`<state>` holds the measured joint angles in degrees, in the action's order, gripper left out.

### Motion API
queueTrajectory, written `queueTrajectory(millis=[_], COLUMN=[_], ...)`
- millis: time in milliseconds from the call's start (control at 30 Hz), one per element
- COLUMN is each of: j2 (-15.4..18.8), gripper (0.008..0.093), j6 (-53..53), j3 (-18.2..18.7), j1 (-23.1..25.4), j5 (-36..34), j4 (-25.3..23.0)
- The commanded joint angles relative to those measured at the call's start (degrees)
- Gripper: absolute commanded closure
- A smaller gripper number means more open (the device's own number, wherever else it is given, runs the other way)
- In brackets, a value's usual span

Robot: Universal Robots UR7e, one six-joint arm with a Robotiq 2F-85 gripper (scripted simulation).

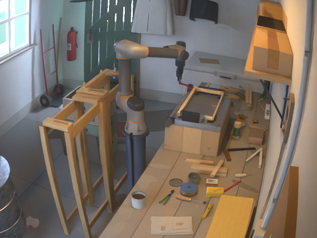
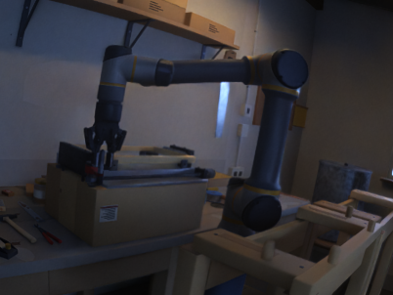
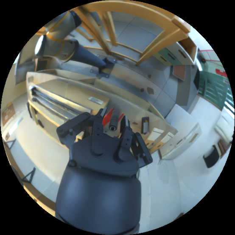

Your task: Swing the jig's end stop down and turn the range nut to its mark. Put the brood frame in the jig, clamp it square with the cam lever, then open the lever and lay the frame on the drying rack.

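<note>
The red cam lever (image 1: 183,84) (image 3: 113,119) with its dark cylindrical handle juts from the jig's far corner, and my gripper (image 3: 113,119) (image 1: 179,80) (image 2: 101,152) stands around the handle with its fingers open, holding nothing. The brood frame (image 1: 201,102) (image 2: 146,158), a pale wooden rectangle, lies flat in the grey jig (image 1: 198,109) on top of a cardboard box (image 1: 196,135) (image 2: 127,207). The wooden drying rack (image 1: 84,133) (image 2: 303,244) stands on the floor to the left of the arm's pedestal.
A white mug (image 1: 138,199) stands near the bench's front-left edge. Pliers (image 1: 166,196), round tins (image 1: 189,189), wood offcuts (image 1: 208,169), a glue bottle (image 1: 236,128) and a yellow sheet (image 1: 231,217) are spread across the bench. A shelf with cardboard boxes (image 1: 271,51) overhangs the right side.
</note>
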<state>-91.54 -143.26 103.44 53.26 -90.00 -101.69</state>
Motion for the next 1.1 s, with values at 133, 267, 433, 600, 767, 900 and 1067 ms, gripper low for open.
queueTrajectory(millis=[133, 267, 433, 600, 767, 900, 1067], j2=[-0.93, -1.20, -1.15, -1.17, -1.18, -1.18, -1.21], gripper=[0.0534, 0.0534, 0.0534, 0.0534, 0.0534, 0.0534, 0.0384], j6=[0.00, 0.00, 0.00, 0.00, 0.00, 0.00, 0.09], j3=[-4.98, -9.45, -10.30, -10.37, -10.42, -10.44, -10.42], j1=[0.00, 0.00, 0.00, 0.00, 0.00, 0.00, -0.03], j5=[0.00, 0.00, 0.00, 0.00, 0.00, 0.00, 0.00], j4=[5.48, 10.27, 11.28, 11.32, 11.34, 11.35, 11.36])
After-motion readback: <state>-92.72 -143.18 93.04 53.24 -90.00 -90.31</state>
